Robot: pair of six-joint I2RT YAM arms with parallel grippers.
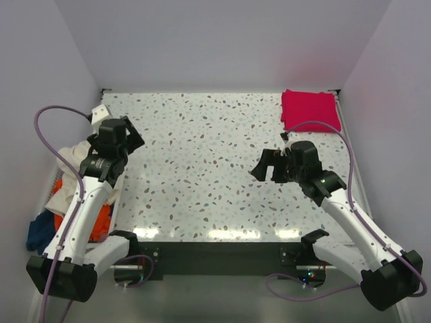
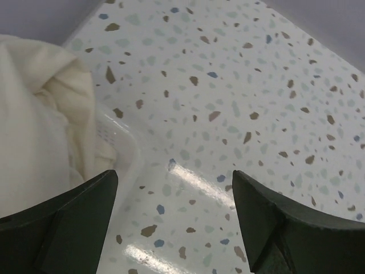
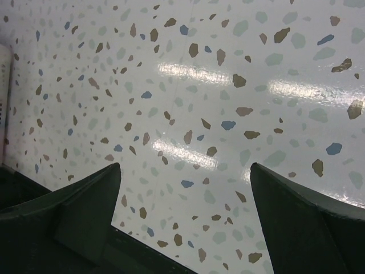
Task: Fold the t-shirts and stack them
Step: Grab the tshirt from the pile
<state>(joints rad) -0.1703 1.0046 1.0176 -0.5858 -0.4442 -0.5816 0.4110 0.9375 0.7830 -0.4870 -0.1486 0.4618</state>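
The folded magenta-red t-shirt [image 1: 310,111] lay flat in the far right corner of the speckled bench [image 1: 202,168], close against the back wall and well apart from both arms. The other t-shirts sat heaped off the bench's left edge, in and over the white basket [image 2: 122,140]. The cream t-shirt [image 2: 40,114] was bunched on top at the far end. The orange t-shirt [image 1: 102,219] lay nearer the arm bases, and the dark blue t-shirt [image 1: 39,232] was nearest of all, partly hidden by the left arm. The left arm's fingers [image 2: 74,217] were spread wide with nothing between them. From the wrist view they hung over the line where the basket's rim met the bench, with the cream cloth just beside the left-hand finger; whether that finger touched the cloth could not be told. The right arm reached out over the right half of the bench, and the right arm's fingers [image 3: 74,211] were spread just as wide and held nothing. Only bare speckled surface and the glare of the lights showed in the gap between them. In the overhead view they pointed toward the middle of the bench — nearer than the magenta-red shirt and apart from it.
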